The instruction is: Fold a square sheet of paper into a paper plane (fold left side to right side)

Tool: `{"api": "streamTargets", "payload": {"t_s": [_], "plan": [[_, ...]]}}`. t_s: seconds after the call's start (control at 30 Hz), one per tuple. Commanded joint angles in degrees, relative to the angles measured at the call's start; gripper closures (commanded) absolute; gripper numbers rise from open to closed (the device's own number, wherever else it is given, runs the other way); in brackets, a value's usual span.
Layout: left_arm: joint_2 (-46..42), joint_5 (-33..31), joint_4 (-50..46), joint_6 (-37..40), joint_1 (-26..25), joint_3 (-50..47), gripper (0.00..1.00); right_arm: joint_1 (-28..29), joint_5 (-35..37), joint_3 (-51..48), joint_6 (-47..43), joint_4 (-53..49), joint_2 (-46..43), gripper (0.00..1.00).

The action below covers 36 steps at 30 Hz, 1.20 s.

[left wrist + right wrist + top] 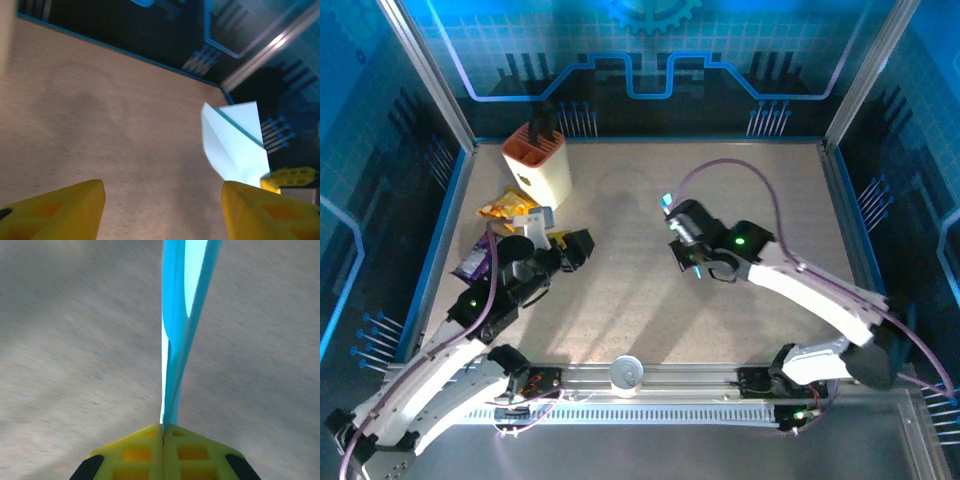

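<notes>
Paper plane (177, 340) light-blue, folded narrow, creased | right claw (163, 432) pinched on it | left claw (162, 195) parted, empty

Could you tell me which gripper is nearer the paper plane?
Right: the right gripper is shut on the paper plane; the left gripper is open, apart from it.

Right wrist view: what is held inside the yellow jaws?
A thin light-blue folded paper plane, seen edge-on, is pinched by the shut jaws. Its clamped end is covered by them.
</notes>
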Motion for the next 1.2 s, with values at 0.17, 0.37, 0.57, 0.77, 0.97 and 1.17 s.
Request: {"api": "streamTargets", "payload": {"t_s": [0.17,0.37,0.57,0.77,0.97,1.17], "plan": [[-7.2,-13.0,-8.8,1.7,0.5,-1.9,0.34,8.9,26.2,12.9,4.3,-22.1,22.1,0.91],[-8.6,-13.6,-9.9,1.9,0.5,-1.9,0.33,11.3,26.8,19.8,5.0,-27.5,37.2,0.91],[-8.6,-13.2,-9.5,1.7,0.6,-2.2,0.33,12.0,18.7,21.2,1.7,-22.8,43.0,0.89],[-7.9,-12.2,-9.1,1.6,0.6,-1.9,0.32,11.2,11.2,21.3,0.1,-19.9,42.8,0.76],[-6.0,-10.2,-8.1,1.3,0.7,-1.4,0.28,9.0,3.5,17.4,-0.8,-14.6,36.0,0.57],[-0.9,-6.3,-5.4,-1.8,1.8,-2.1,0.23,6.2,-3.1,8.2,-1.7,-5.0,24.7,0.32]]}}
